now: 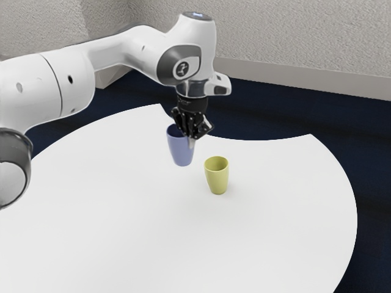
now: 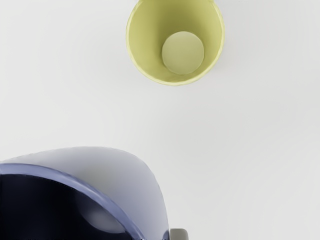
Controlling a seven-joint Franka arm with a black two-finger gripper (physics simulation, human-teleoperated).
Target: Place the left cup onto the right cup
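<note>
Exterior view: a white bench [image 1: 122, 232] with a rounded edge takes up most of the scene. Behind it lie a dark blue floor [image 1: 342, 116] and a pale speckled wall [image 1: 293, 30]. The white arm [image 1: 91, 61] comes in from the exterior view's left and bends down over the middle of the bench. A round grey cap [image 1: 182, 67] on its last joint carries a small white mark, too small to read.

The blue cup [image 1: 179, 152] hangs upright under the hand, toward the exterior view's left. Its base is clear of the bench. The yellow-green cup [image 1: 216, 175] stands upright on the bench, near the blue one on the exterior view's right and a little nearer the camera; the two are apart. Neither cup shows any label or writing.

The black claw [image 1: 192, 131] points down and pinches the blue cup's rim on the side toward the yellow-green cup.

In the wrist view the blue cup [image 2: 120, 180] looms close under the hand, its dark inside and pale outer wall showing. A grey fingertip [image 2: 179, 234] sits just beside that wall. Beyond it, across bare bench, the yellow-green cup [image 2: 175, 45] shows its open mouth and round floor.
</note>
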